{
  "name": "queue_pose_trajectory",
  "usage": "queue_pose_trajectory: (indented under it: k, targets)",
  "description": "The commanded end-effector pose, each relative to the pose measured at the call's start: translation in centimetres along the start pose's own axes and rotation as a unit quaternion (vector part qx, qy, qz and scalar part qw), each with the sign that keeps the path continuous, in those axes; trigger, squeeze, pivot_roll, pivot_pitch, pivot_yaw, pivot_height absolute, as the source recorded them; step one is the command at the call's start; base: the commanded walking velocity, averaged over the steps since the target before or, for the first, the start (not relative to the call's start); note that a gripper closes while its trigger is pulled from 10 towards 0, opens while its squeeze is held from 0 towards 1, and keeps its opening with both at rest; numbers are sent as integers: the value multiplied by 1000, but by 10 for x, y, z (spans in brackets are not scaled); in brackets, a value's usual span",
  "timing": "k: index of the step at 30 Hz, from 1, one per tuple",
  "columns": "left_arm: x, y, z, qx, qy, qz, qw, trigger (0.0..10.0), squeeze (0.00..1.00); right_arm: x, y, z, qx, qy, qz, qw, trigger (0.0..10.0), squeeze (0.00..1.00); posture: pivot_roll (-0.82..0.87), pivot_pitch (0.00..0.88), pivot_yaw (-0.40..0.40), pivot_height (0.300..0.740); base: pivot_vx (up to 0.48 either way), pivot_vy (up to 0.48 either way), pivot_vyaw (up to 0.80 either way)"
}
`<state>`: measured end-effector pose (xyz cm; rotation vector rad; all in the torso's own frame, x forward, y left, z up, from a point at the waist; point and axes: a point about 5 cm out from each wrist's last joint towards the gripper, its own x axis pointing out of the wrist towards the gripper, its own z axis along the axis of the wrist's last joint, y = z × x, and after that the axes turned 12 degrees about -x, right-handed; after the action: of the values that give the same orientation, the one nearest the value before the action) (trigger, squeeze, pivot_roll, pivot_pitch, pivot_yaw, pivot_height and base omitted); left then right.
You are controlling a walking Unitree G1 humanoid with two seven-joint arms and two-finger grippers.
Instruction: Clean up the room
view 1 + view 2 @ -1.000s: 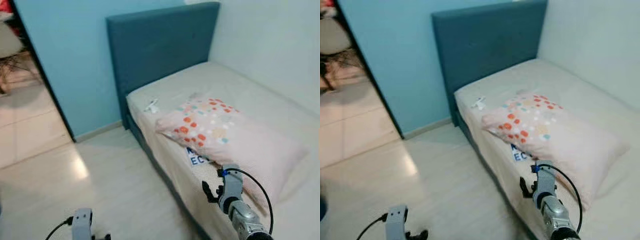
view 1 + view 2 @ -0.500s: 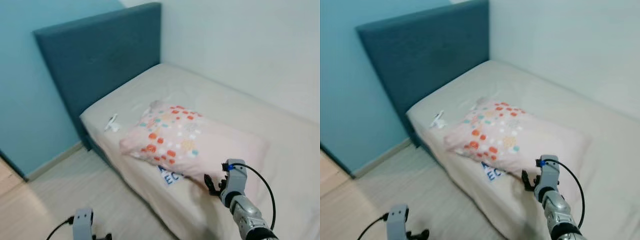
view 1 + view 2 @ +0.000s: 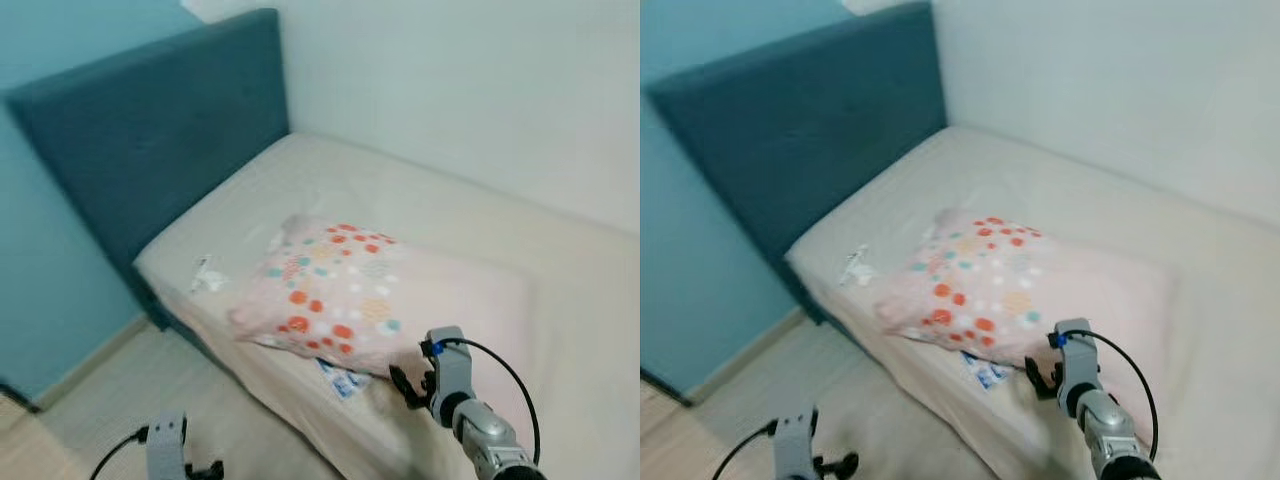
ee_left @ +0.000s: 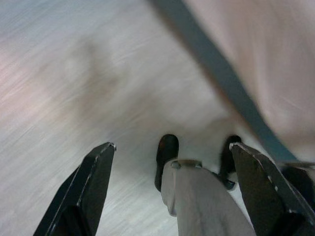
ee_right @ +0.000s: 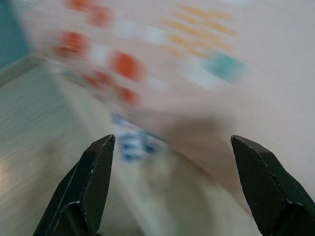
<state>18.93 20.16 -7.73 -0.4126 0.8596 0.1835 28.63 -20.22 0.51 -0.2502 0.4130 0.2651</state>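
A pale pink pillow (image 3: pixel 385 300) with coloured dots lies roughly lengthwise on the beige bed (image 3: pixel 420 195). A blue-and-white packet (image 3: pixel 343 378) pokes out from under its front edge. A small white crumpled scrap (image 3: pixel 207 273) lies on the mattress near the dark teal headboard (image 3: pixel 150 130). My right gripper (image 3: pixel 405 385) is raised at the pillow's front edge, just right of the packet. It stands open in the right wrist view (image 5: pixel 172 142), facing the blurred pillow and packet. My left gripper (image 4: pixel 172 145) hangs open low over the floor.
The bed fills the corner between the blue wall (image 3: pixel 40 300) and the white wall (image 3: pixel 470 90). Pale wooden floor (image 3: pixel 120 400) runs along the bed's near side. My own leg and black feet (image 4: pixel 167 150) stand on the floor beside the bed base.
The whole view has swung right, so the doorway and most of the floor have left the picture. My right gripper stays raised by the pillow's front edge, now closer to the packet.
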Motion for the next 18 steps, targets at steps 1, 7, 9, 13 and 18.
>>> queue_pose_trajectory:
  k: [1, 7, 9, 13, 18]
  targets:
    - [-2, 7, -6, 3, 15, 12, 1000, 10000, 0, 1, 8, -4, 8, 13, 3, 1000, 10000, 0, -82, 93, 39, 740, 0, 480, 0]
    - [-2, 6, -6, 5, 11, 9, 1000, 10000, 0, 2, 3, -4, 28, 21, -16, 999, 10000, 0, -77, 89, 37, 740, 0, 240, -122]
    - [-2, 6, -6, 5, 11, 9, 1000, 10000, 0, 2, 1, -3, 35, 20, -22, 999, 10000, 0, -77, 89, 37, 740, 0, 0, -738]
    - [-2, 6, -5, 19, 12, 1, 1000, 10000, 0, 1, -11, 2, 70, 4, -52, 996, 10000, 0, -79, 86, 39, 740, 0, 0, -742]
    - [-2, 5, -5, 42, 20, -8, 999, 10000, 0, 1, -15, 5, 71, -3, -62, 996, 10000, 0, -81, 85, 38, 740, 0, -288, -738]
